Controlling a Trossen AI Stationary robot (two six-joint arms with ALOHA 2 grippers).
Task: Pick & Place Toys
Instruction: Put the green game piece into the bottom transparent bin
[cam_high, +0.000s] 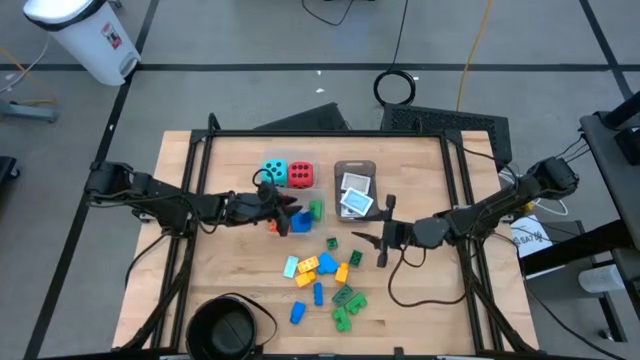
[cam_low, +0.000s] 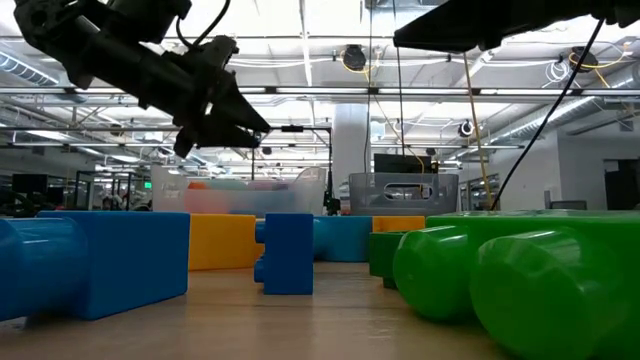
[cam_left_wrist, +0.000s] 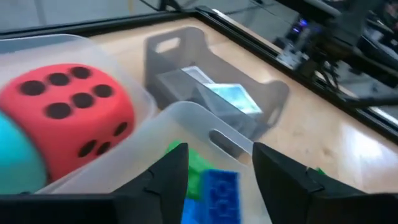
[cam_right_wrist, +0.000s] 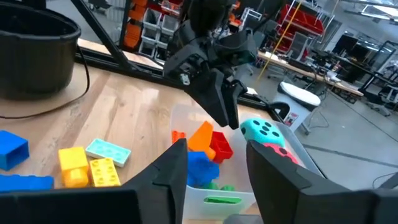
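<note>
My left gripper (cam_high: 281, 213) is open and empty, hovering over a clear tub (cam_high: 303, 214) that holds blue (cam_left_wrist: 221, 194), green (cam_left_wrist: 194, 169), orange and red bricks (cam_right_wrist: 208, 142). It also shows in the right wrist view (cam_right_wrist: 227, 115). A red die (cam_left_wrist: 68, 118) and a teal die (cam_high: 273, 172) sit in a second clear tub (cam_left_wrist: 140, 93) behind it. White cards (cam_high: 355, 195) lie in the grey tray (cam_left_wrist: 273, 93). My right gripper (cam_high: 383, 232) is open and empty just right of the tubs, above the table. Loose bricks (cam_high: 322, 280) lie on the table toward the near edge.
A round black bowl (cam_high: 226, 326) stands at the near left edge. The loose bricks, among them yellow (cam_right_wrist: 81, 167), pale teal (cam_right_wrist: 107, 150) and blue (cam_right_wrist: 12, 149) ones, lie between the bowl and my right gripper. A black frame (cam_high: 330, 133) runs round the table.
</note>
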